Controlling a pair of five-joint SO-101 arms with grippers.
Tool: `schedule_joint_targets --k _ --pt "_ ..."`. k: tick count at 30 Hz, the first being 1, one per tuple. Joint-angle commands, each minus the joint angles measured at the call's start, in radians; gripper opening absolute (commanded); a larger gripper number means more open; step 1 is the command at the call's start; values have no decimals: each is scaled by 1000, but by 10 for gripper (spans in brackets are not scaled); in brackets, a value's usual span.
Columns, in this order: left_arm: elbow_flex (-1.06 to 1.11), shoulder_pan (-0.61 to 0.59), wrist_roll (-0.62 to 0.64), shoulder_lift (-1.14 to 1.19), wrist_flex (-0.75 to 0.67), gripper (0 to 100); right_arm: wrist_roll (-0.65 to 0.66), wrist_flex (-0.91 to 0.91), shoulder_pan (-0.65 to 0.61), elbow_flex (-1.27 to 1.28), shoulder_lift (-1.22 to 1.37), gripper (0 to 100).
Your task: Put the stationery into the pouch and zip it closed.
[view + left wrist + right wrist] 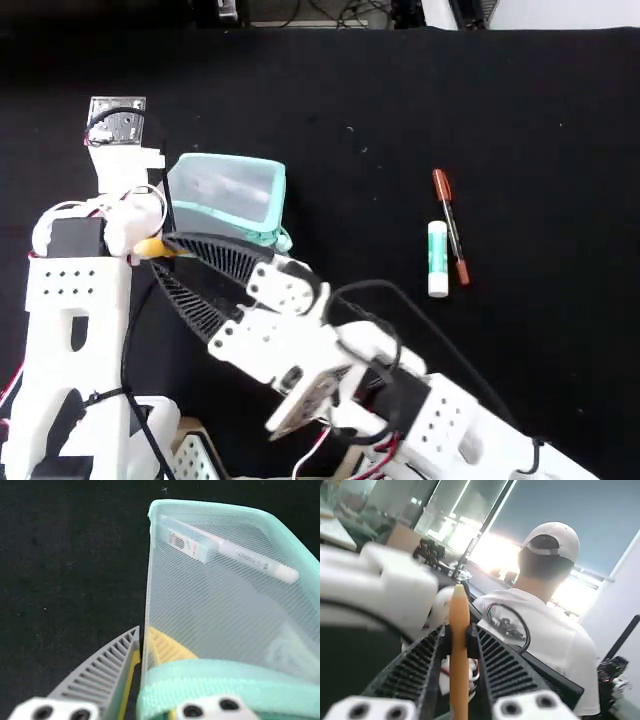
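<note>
The teal-edged mesh pouch (225, 192) is held up at the table's left. My left gripper (145, 636) is shut on its wall, a grey finger (102, 672) outside and a yellow one (165, 650) behind the mesh. Inside the pouch (225, 610) lie a white pen (255, 562) and a barcoded item (185, 544). My right gripper (160, 253), with black ribbed fingers, is shut on a yellow-orange pencil-like stick (149, 247) just beside the pouch's near corner. In the right wrist view the stick (459, 645) stands up between the gripper's (459, 630) fingers. A brown marker (450, 225) and a white glue stick (438, 258) lie on the right.
The black tablecloth (380, 110) covers the table. The left arm's white body (75, 300) stands at the left edge, and the right arm (330, 370) crosses from the lower right. A person in a white cap (545, 605) sits in the room behind.
</note>
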Motion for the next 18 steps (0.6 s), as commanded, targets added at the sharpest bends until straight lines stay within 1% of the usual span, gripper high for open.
schedule_joint_targets --k 1,9,16,18 --pt "67 12 3 31 2 32 66 -97 -8 65 5 12" --pt "65 5 3 31 2 33 81 -107 66 104 1 12" --pt "64 4 2 31 2 33 81 -110 123 240 -4 12" --pt "64 4 -17 31 2 31 81 -110 127 274 -4 12"
